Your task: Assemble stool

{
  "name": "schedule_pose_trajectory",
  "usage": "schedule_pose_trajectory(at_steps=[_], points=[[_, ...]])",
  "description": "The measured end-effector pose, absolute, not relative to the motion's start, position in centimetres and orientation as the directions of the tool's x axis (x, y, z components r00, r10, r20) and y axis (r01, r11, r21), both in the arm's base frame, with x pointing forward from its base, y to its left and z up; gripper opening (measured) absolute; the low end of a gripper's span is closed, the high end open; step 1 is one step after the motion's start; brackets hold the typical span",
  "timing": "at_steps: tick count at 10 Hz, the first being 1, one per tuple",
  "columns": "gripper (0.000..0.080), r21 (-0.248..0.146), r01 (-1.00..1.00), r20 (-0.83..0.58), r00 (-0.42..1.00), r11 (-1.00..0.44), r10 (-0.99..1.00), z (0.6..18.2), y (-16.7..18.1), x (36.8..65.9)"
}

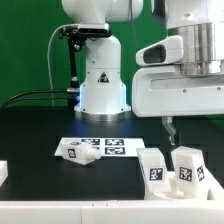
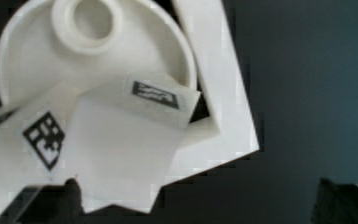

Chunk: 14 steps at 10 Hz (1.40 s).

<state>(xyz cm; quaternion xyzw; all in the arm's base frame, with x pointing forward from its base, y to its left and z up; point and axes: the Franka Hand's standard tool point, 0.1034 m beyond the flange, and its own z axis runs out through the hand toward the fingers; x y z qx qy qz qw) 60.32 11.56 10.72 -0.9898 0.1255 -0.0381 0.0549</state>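
Exterior view: gripper (image 1: 170, 133) hangs from the white arm (image 1: 185, 75) at the right of the frame. Its fingers point down and the jaws are spread wide, but not as wide as they go. It holds nothing and touches nothing. Wrist view agrees: the two dark fingertips (image 2: 30, 206) sit far apart with nothing held between them, and the white parts lie beyond them with no contact.

The stool is in loose pieces:
- First leg (image 1: 154, 167) and second leg (image 1: 187, 166) stand upright side by side in the lower right of the exterior frame. They are chunky and white, each showing a black-and-white tag to the camera. The gripper is above them and apart from them.
- Third leg (image 1: 78, 152) lies on its side in the lower middle. It is at the marker board (image 1: 108, 146), on that board's end toward the exterior view's left. Cannot tell whether it is on the board or just against it.
- Wrist view is filled by a tilted tagged leg (image 2: 123, 150) with two tags showing. It sits against a white piece with a round hole (image 2: 91, 22); cannot tell if that is the seat.

Around them are the black table (image 1: 40, 130) and the robot base (image 1: 100, 85) at upper middle, with a black cable (image 1: 40, 95) running off toward the left. A white object (image 1: 3, 172) is cut off by the left edge; cannot tell what it is.
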Motion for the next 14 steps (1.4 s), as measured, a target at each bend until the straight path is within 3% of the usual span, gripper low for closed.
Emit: schedule_pose_trajectory(at_steps=[3,7,11,14], points=[[0.0649,-0.038,0.238,0.101,0.967,-0.971,0.233,10.6,11.8,60.4],[0.0649,0.008,0.446,0.095,0.891,-0.895,0.445,10.6,11.0,60.5],[0.0649,0.053,0.655,0.064,0.751,-0.754,0.657,8.0,11.2,59.7],[0.0649,0.054,0.678,0.049,0.731,-0.733,0.68,7.4,10.3,59.6]])
